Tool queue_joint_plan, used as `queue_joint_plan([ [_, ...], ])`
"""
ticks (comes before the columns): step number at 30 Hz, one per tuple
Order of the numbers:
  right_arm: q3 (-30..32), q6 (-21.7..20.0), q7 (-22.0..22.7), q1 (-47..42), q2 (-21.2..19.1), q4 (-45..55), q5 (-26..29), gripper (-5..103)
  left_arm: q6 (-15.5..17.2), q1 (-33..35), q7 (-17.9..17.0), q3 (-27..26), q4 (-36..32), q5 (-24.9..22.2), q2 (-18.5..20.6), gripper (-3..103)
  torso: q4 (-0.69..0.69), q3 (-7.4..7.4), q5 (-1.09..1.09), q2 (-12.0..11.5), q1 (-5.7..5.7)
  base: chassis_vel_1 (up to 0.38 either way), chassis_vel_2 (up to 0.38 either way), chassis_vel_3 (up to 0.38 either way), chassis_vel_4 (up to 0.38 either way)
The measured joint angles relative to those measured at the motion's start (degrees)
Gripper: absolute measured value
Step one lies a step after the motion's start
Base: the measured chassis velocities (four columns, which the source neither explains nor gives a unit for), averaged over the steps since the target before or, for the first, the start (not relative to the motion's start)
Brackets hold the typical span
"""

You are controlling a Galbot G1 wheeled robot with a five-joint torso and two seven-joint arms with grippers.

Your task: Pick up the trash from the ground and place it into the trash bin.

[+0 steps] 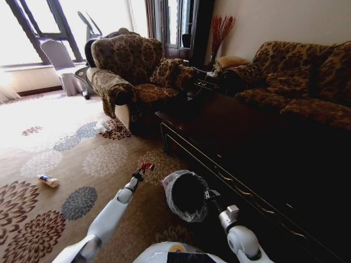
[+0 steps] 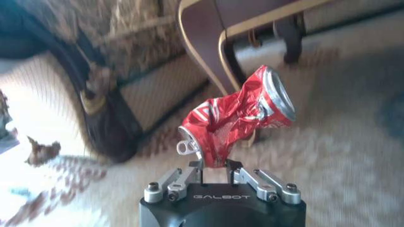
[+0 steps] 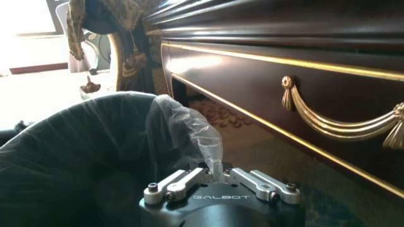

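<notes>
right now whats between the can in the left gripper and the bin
Just bare patterned carpet. In the head view, the crushed red can in the left gripper is held up beside the bin, with nothing lying in the gap.

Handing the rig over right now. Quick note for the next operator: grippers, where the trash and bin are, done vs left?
Left gripper: jaws shut on the crushed red can, held off the carpet, just left of the trash bin.
Right gripper: jaws shut on the bin's liner bag at the rim; the bin sits beside the dark wooden table.
Done: can picked up.
Left: can not yet in the bin. A yellowish wrapper lies on the carpet to the left, and a white plastic bag by the armchair.
</notes>
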Motion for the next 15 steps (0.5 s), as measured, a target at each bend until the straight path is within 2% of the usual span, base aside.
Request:
queue_joint_plan([
  [2,-1.12,-0.36,0.13,2.50,-0.15,-2.69,0.49,4,0.01,1.76,0.30,-0.73,-5.03,-2.47,1.60,22,0.05,0.00,0.03,0.00,0.00,0.000,0.000,0.000,0.000],
  [4,-1.55,-0.43,0.15,3.59,-0.30,-3.88,0.75,4,0.01,2.53,0.44,-1.20,-7.22,-3.43,2.19,22,0.06,0.00,0.02,0.00,0.00,0.000,0.000,0.000,0.000],
  [10,-3.40,-0.78,0.23,8.52,-1.31,-8.02,2.55,4,-0.48,5.83,1.56,-2.12,-17.76,-8.25,5.16,22,0.04,0.00,0.01,0.00,0.00,0.000,0.000,0.000,0.000],
  [11,-3.40,-0.78,0.23,8.52,-1.31,-8.02,2.55,4,-0.48,5.83,1.56,-2.12,-17.76,-8.25,5.16,22,0.04,0.00,0.01,0.00,0.00,0.000,0.000,0.000,0.000],
  [14,-5.31,-1.31,0.24,11.16,-1.77,-9.16,4.31,4,-0.81,7.24,3.27,-1.95,-24.74,-13.39,7.05,22,0.02,0.00,0.01,0.00,0.00,0.000,0.000,0.000,0.000],
  [15,-5.31,-1.31,0.24,11.16,-1.77,-9.16,4.31,4,-0.81,7.24,3.27,-1.95,-24.74,-13.39,7.05,22,0.02,0.00,0.01,0.00,0.00,0.000,0.000,0.000,0.000],
])
